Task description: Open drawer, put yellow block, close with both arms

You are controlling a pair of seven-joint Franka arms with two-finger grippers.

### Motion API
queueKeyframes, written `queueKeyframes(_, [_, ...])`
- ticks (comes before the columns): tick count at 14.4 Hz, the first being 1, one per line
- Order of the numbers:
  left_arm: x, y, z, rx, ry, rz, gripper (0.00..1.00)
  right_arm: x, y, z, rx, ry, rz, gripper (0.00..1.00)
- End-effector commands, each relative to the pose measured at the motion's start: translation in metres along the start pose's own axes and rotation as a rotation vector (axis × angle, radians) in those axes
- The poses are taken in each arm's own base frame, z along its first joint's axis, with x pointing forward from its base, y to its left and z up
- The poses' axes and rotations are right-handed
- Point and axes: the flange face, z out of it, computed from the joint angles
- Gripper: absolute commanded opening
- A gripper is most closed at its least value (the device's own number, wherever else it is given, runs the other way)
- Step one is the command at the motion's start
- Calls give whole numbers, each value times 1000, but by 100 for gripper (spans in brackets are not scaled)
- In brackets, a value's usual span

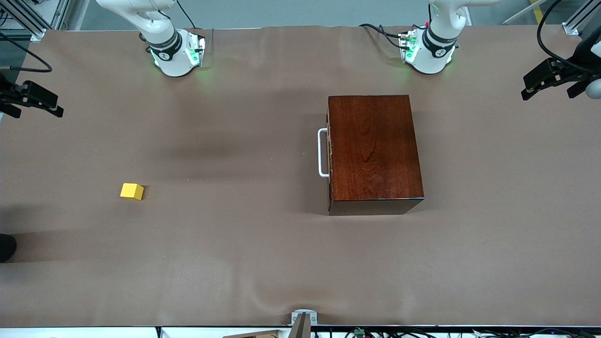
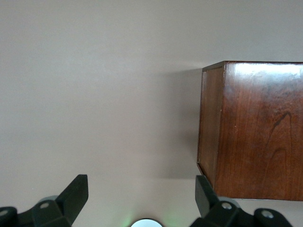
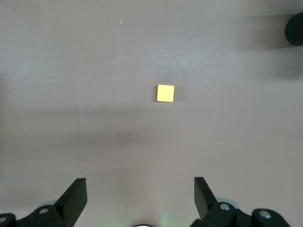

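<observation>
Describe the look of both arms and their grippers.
Both arms are white with dark grey joint bands and round bases lit green; black cables run to the left arm's base and the right arm's base. The left gripper and right gripper have black, angular fingers.

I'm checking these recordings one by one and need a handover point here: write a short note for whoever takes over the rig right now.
Left gripper: open, empty, up over the table at the left arm's end, beside the wooden box.
Right gripper: open, empty, high over the table at the right arm's end, with the yellow block in its wrist view.
Drawer: shut, its white handle facing the right arm's end.
Yellow block: on the table toward the right arm's end, apart from the box.
Done: nothing yet.
Left: open the drawer, put the block in, close it with both arms.
</observation>
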Motion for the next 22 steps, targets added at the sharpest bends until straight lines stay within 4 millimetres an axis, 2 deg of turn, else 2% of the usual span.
queueKeyframes(1, [0, -2, -6, 3, -6, -13, 100, -9, 3, -3, 15, 0, -4, 100])
queueKeyframes(7, [3, 0, -2, 3, -13, -20, 100, -9, 5, -3, 15, -1, -1, 100])
queueKeyframes(10, [2, 19, -1, 11, -13, -45, 100, -9, 3, -3, 15, -1, -3, 100])
queueKeyframes(13, [6, 52, 9, 22, -30, -16, 100, -9, 4, -3, 16, -3, -1, 100])
queueKeyframes(17, [15, 112, 27, 20, -53, -55, 100, -9, 4, -3, 15, -1, -3, 100])
queueKeyframes(19, [25, 154, 39, 8, -68, -37, 100, -9, 5, -3, 16, -3, -1, 100])
queueKeyframes(20, [32, 169, 50, 6, -84, -34, 100, -9, 5, -4, 15, -1, 0, 100])
queueKeyframes(22, [32, 205, 69, 21, -104, -5, 100, -9, 4, -4, 15, 2, -3, 100])
